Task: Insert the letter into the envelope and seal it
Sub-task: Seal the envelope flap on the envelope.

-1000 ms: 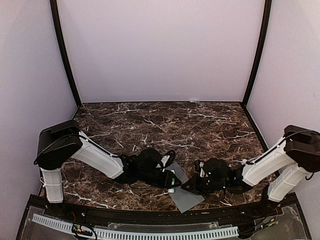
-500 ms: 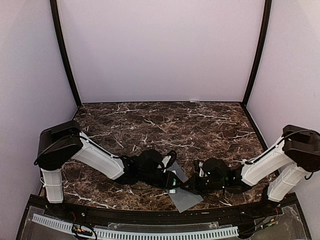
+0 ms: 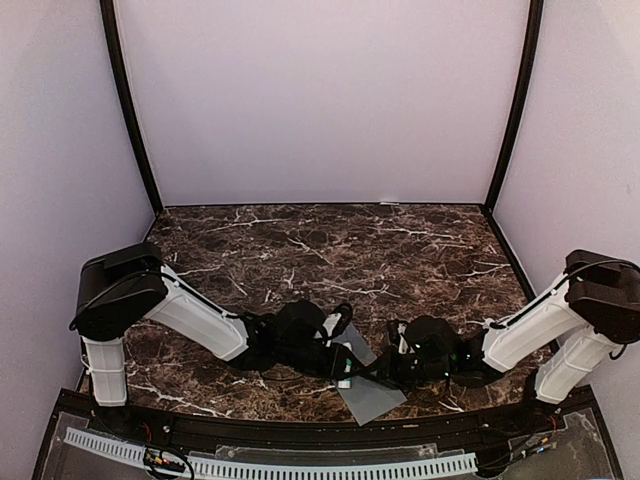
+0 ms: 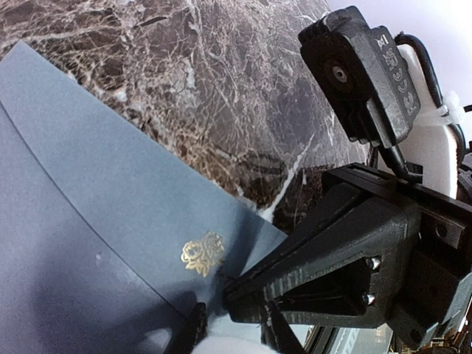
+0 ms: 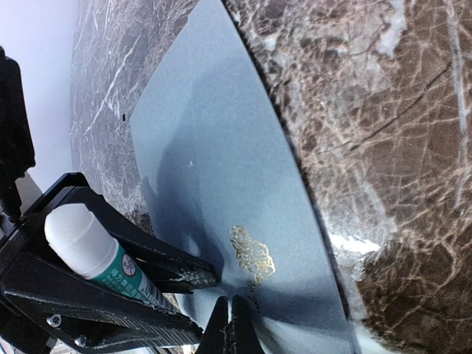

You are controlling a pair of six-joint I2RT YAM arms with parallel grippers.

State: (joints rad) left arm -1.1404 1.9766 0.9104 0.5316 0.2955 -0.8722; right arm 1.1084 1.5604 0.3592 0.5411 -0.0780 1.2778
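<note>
With the left fingers (image 4: 193, 335) clamped on a glue stick (image 5: 103, 258) and the right fingers (image 5: 220, 332) closed, tips on it, the envelope (image 3: 372, 398) lies flat near the front edge of the tabletop (image 3: 300, 240): light, floppy, probably skid-prone, best pinned or edge-pinched.

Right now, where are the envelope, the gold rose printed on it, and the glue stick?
envelope (image 5: 214, 162), right wrist view, on its bare grey face.
gold rose (image 4: 203, 253), left wrist view, middle of the print.
glue stick (image 5: 110, 267), right wrist view, on its green label.
</note>
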